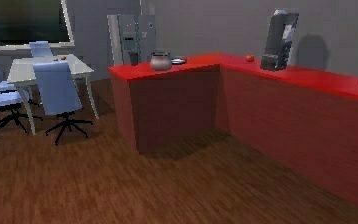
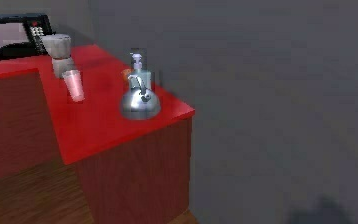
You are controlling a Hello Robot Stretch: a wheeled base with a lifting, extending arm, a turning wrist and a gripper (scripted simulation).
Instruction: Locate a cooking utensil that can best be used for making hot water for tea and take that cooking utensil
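Note:
A shiny silver kettle with an upright handle stands on the red counter, near its end corner in the arm side view. In the forward view a small rounded grey vessel sits on the near end of a red L-shaped counter; its shape is too small to name for sure.
In the arm side view a pinkish cup, a grey cup and a dark microwave share the counter. The forward view has a flat dish, a red fruit, a dark coffee machine, a white table and blue chairs.

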